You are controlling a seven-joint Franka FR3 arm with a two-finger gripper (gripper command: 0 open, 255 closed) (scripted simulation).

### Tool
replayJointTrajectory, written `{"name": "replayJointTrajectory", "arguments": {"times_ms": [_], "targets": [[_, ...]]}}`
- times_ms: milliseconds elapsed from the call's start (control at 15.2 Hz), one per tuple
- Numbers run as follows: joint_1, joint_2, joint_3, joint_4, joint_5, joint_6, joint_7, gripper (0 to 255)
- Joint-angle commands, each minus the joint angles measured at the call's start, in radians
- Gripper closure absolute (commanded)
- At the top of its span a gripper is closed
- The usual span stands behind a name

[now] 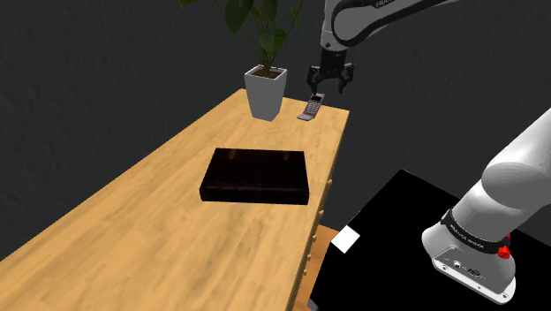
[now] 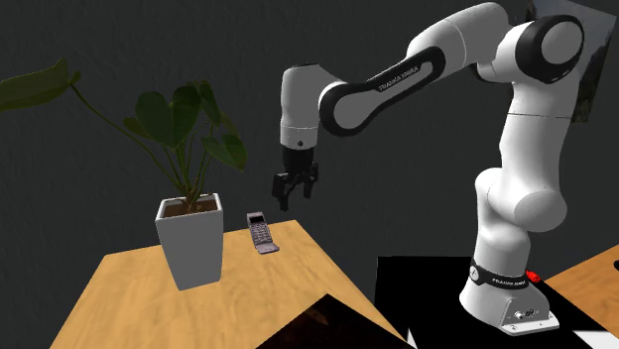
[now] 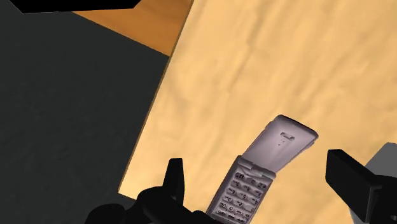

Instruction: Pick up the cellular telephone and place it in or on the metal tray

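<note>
Where the white arm bends down over the far end of the light wooden tabletop, its black two-finger gripper hangs in the air just above a small grey-lilac flip phone. The fingers stand well apart, clasping nothing. Seen from the hand, the phone lies below the gap between them, touched by neither. It is flipped open with its keypad facing up, resting on the wood close to the table's far corner. Just beside it, toward the shoulder view's left, stands a square white planter holding a broad-leaved green plant. The dark, nearly black rectangular tray sits in the middle of the tabletop, well apart from the phone and nearer the arm's black box stand. A small white square lies at the stand's corner. Behind everything runs a dark grey wall.
</note>
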Motion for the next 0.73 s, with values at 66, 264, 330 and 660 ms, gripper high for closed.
{"name": "replayJointTrajectory", "arguments": {"times_ms": [66,264,330,660], "targets": [[-0.015,0.114,-0.007,0.07,-0.028,0.043,0.091,0],[-0.023,0.221,-0.023,0.15,-0.05,0.071,0.172,0],[-0.024,0.257,-0.03,0.178,-0.056,0.078,0.197,0],[-0.031,0.43,-0.07,0.331,-0.071,0.104,0.309,0]]}}
